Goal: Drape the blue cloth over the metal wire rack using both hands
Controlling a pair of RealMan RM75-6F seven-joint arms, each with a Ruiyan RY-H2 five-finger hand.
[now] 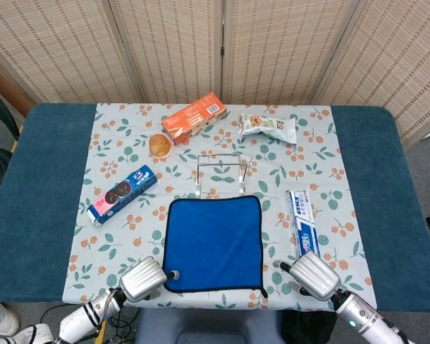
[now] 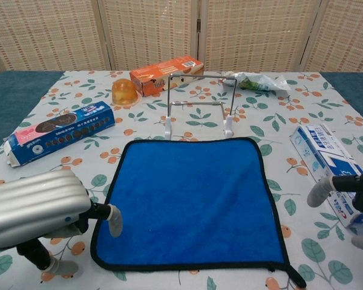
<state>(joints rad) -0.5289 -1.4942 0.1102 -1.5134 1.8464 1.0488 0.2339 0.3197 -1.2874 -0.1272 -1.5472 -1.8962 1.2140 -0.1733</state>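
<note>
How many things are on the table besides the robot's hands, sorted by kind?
Boxes: 3, orange box, blue cookie box, toothpaste box
Blue cloth: 1
Wire rack: 1
Snack bag: 1
Orange cup: 1
Total: 7

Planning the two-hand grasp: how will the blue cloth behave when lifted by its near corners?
The blue cloth lies perfectly flat, so it is probably floppy and will sag between the hands. It looks thin, likely light. Its fuzzy surface should resist slipping.

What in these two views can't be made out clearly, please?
- Right hand: cut off by the chest view's right edge; grip unclear.
- Left hand: fingers under its silver back in the head view.
- Rack: thin wires faint in the head view.
- Toothpaste box: near end hidden by the right hand.
</note>
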